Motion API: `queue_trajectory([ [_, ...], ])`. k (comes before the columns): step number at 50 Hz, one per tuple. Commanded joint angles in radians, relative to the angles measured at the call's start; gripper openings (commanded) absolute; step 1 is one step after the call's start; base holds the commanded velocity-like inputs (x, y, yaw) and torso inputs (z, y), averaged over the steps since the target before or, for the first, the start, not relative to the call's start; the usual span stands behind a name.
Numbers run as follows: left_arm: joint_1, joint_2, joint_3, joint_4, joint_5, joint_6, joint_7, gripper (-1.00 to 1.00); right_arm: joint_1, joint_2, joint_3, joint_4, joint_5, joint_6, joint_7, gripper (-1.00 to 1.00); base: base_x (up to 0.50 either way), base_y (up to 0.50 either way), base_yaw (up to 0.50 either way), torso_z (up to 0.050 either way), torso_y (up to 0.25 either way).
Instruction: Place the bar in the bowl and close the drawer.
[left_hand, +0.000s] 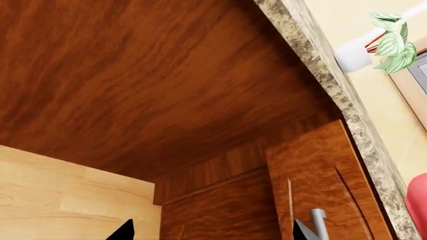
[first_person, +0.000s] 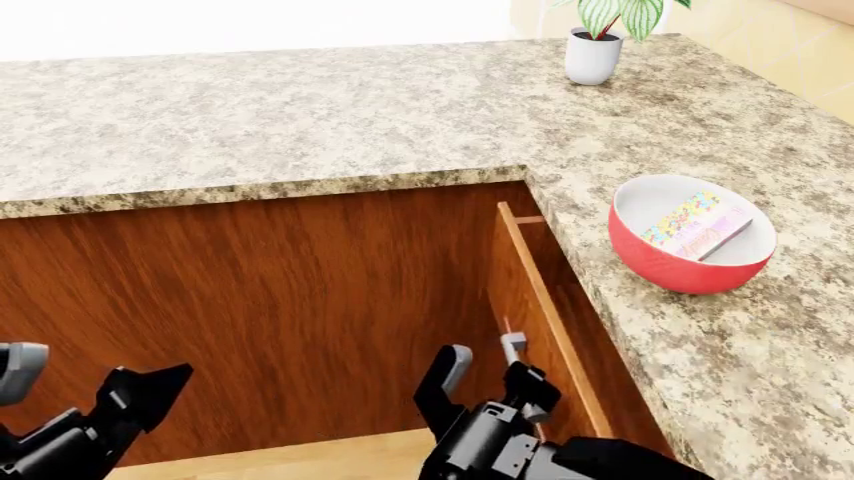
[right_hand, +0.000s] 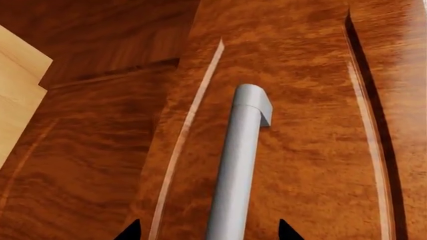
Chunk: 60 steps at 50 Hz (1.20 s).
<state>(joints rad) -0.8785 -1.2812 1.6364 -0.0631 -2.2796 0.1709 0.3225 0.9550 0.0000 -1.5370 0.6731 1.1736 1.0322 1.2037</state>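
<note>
bar (first_person: 697, 226): pale pink, speckled, lying tilted inside the bowl, leaning on the inner wall
bowl (first_person: 690, 248): red outside, white inside, standing upright, on the right leg of the granite counter (first_person: 334, 110), near the counter edge
drawer (first_person: 531, 310): reddish-brown front, standing out from the cabinet face at the inside corner under the counter, top edge visible as a thin pale strip; not flush with the panels around it
handle (right_hand: 235, 165): silver bar on that front, runs lengthwise straight between my right fingertips in the right wrist view; only its top end shows in the head view
my right gripper (first_person: 483, 380): low in front of the drawer front, fingers spread apart, nothing held; one finger each side of the handle, no contact that I can see
my left gripper (first_person: 80, 400): low at the left, in front of the big wood cabinet face (first_person: 267, 300), fingers apart, nothing between them; left wrist view shows only two dark tips with bare wood and pale floor (left_hand: 60, 195) beyond
plant (first_person: 597, 38): white pot, striped leaves, far back on the counter, well apart from the bowl
</note>
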Motion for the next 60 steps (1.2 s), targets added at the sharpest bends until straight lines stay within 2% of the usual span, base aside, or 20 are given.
queue_trajectory([
  [1,0.003,0.007,-0.002,-0.009,-0.002,-0.005,0.004,1.0,0.002,0.0,-0.003,0.058,-0.039,-0.01,-0.034,1.0,0.0,0.0,0.0,0.0,0.0],
  [23,0.008,0.014,-0.006,-0.019,0.001,-0.01,0.002,1.0,0.001,0.0,0.006,0.2,-0.095,-0.086,-0.164,1.0,0.0,0.0,0.0,0.0,0.0],
  [60,0.01,0.026,-0.015,-0.025,0.007,-0.018,-0.008,1.0,0.02,0.0,0.022,0.365,-0.126,-0.172,-0.272,1.0,0.0,0.0,0.0,0.0,0.0],
])
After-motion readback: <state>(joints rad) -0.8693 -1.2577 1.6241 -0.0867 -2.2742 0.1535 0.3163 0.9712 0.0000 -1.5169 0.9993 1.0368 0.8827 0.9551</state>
